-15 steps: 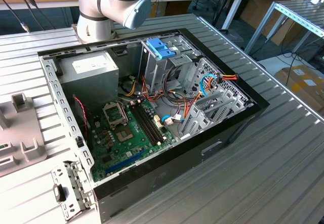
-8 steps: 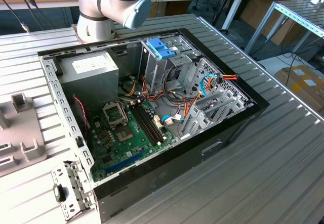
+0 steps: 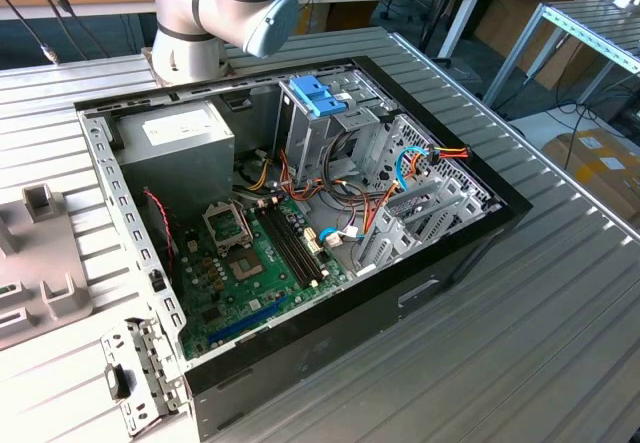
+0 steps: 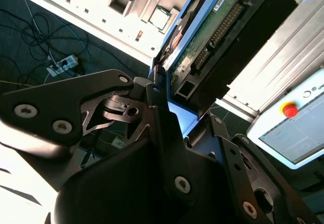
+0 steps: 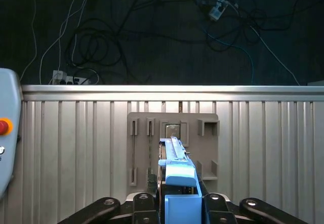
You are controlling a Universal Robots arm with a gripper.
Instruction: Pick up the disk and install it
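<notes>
The disk (image 5: 177, 176) is off the table, clamped on edge between the fingers of the gripper (image 5: 179, 208). It juts straight out from the palm at the gripper's own twelve o'clock. In the first wrist view it shows edge-on as a narrow upright strip of light-blue plastic carrier with the thin dark drive body alongside. In the second wrist view one broad face shows instead: a green circuit board with a row of connector pins, set on a dark-grey block and bordered along one long side by the blue carrier rail, with the fingers closed on the near end.
</notes>
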